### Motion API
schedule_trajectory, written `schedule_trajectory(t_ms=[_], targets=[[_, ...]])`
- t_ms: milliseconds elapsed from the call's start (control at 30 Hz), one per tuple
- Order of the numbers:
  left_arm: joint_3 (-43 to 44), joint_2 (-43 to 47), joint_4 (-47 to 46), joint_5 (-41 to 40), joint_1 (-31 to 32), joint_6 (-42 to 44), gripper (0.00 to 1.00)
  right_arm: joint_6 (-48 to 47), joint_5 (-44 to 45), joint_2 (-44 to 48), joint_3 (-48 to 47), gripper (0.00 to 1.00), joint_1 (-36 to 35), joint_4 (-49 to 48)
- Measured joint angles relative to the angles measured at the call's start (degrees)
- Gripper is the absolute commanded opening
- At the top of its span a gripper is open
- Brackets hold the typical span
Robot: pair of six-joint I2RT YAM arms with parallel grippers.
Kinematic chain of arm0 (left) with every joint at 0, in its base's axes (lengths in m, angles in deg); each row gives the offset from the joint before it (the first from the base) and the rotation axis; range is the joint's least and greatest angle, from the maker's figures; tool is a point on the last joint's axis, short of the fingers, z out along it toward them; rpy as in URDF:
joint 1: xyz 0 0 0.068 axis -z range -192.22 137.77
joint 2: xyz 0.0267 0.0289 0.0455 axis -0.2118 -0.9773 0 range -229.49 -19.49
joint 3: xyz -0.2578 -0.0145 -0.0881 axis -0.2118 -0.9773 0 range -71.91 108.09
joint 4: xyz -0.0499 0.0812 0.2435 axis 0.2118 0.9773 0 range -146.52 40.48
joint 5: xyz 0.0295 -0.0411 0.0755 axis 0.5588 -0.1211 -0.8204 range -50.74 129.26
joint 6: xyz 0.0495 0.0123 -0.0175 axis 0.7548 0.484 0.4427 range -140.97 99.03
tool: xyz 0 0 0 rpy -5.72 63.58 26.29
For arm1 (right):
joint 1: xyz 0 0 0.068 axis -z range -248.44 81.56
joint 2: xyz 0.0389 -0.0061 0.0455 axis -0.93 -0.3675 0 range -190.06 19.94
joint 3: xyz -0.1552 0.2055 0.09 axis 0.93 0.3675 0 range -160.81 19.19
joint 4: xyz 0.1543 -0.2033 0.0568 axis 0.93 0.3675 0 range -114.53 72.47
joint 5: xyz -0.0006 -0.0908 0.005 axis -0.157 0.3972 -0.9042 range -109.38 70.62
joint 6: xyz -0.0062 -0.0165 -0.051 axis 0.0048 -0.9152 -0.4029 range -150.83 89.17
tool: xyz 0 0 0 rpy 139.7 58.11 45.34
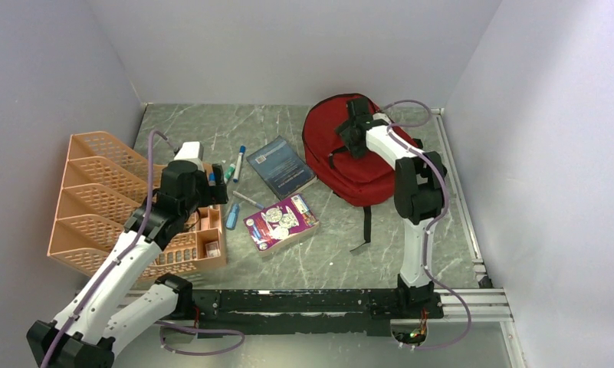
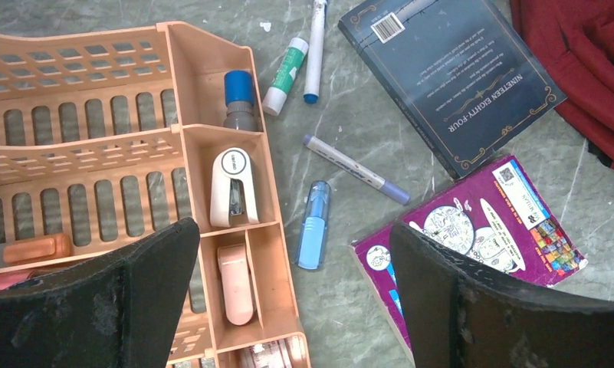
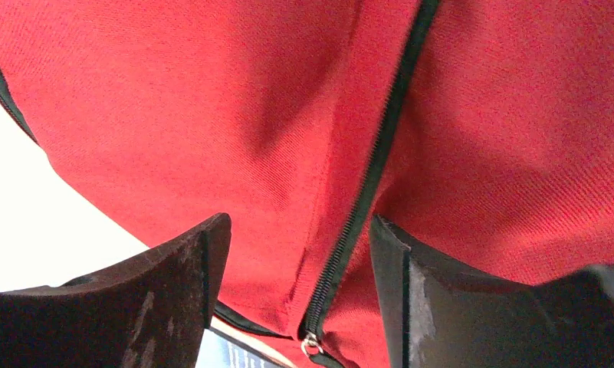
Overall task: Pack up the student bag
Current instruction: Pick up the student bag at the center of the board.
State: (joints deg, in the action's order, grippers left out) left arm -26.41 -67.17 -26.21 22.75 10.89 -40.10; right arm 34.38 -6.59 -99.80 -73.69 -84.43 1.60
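The student bag (image 1: 326,138) is a red fabric backpack lying at the back right of the table, with its edge also in the left wrist view (image 2: 587,69). My right gripper (image 1: 348,142) is down on top of it. In the right wrist view the red fabric (image 3: 173,115) fills the frame. The right gripper (image 3: 300,226) is partly open and closing, its fingers astride the bag's black zipper (image 3: 372,169), with the metal pull (image 3: 311,343) just below. My left gripper (image 1: 221,173) hovers open and empty (image 2: 294,230) over the organiser's right edge and a light blue pen (image 2: 313,225).
An orange mesh organiser (image 1: 112,203) stands at the left with a white stapler (image 2: 233,188) in one compartment. A dark blue book (image 1: 280,166), a purple book (image 1: 282,222), a glue stick (image 2: 285,75) and markers (image 2: 356,169) lie between organiser and bag. Walls enclose the table.
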Motion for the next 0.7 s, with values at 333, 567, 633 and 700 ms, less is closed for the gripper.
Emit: schedule_trajectory(t_ms=[333, 567, 633, 700], targets=[[2.0, -1.7, 0.0, 0.3, 0.0, -0.8, 0.98, -2.8, -0.1, -4.8, -4.2, 0.32, 0.7, -3.0], [2.8, -4.4, -3.7, 4.6, 0.0, -3.6, 0.98, -7.3, -2.9, -3.0, 1.0, 0.0, 1.8, -9.1], [3.8, -7.4, -5.6, 6.5, 0.0, -4.4, 0.98, -9.2, -4.1, -1.6, 2.4, 0.0, 2.1, -10.5], [6.4, -12.2, -8.0, 8.8, 0.0, -5.1, 0.98, -11.7, -5.4, 0.2, 3.0, 0.0, 2.2, -11.4]])
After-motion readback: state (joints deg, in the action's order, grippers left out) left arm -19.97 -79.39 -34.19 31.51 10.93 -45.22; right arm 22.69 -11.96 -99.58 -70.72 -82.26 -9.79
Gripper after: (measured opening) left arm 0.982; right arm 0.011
